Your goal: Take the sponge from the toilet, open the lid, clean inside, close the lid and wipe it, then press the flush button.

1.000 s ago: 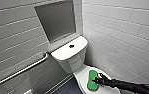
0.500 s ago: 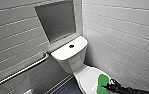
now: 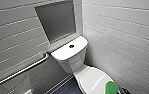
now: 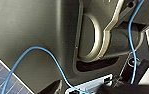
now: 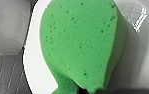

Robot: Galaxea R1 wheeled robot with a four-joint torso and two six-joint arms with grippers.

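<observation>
My right claw (image 3: pixel 120 91) is closed tight on the sponge (image 3: pixel 111 88). It grips the pad at its narrow middle, so the broad, rounded green part sticks out in front of me. Seen from my right wrist, the sponge is pitted with small pores and one edge curls over a little.

The sponge sits over the front end of the toilet (image 3: pixel 72 60), above the lid (image 3: pixel 90 77), on the side far from the tank (image 3: pixel 69 53). I cannot tell whether the sponge touches the lid or hangs just clear of it. The lid is down, white and glossy. It shows a short streak of reflected light (image 3: pixel 97 83) near the front, just beside the sponge.

The tank stands behind the lid, boxy with rounded corners. The flush button (image 3: pixel 71 46) is a small dark disc in the middle of the tank's top, well apart from the sponge.

A flat grey panel (image 3: pixel 56 20) is set into the wall above the tank. A metal grab bar (image 3: pixel 22 70) runs along the wall on the toilet's far side from my claw, slanting down away from the tank. White tiles (image 3: pixel 130 37) cover the wall on my claw's side of the toilet. The floor (image 3: pixel 70 88) at the foot of the bowl is dark.

In my left wrist view, a thin blue cable (image 4: pixel 52 60) loops across my own dark housing (image 4: pixel 27 32).
</observation>
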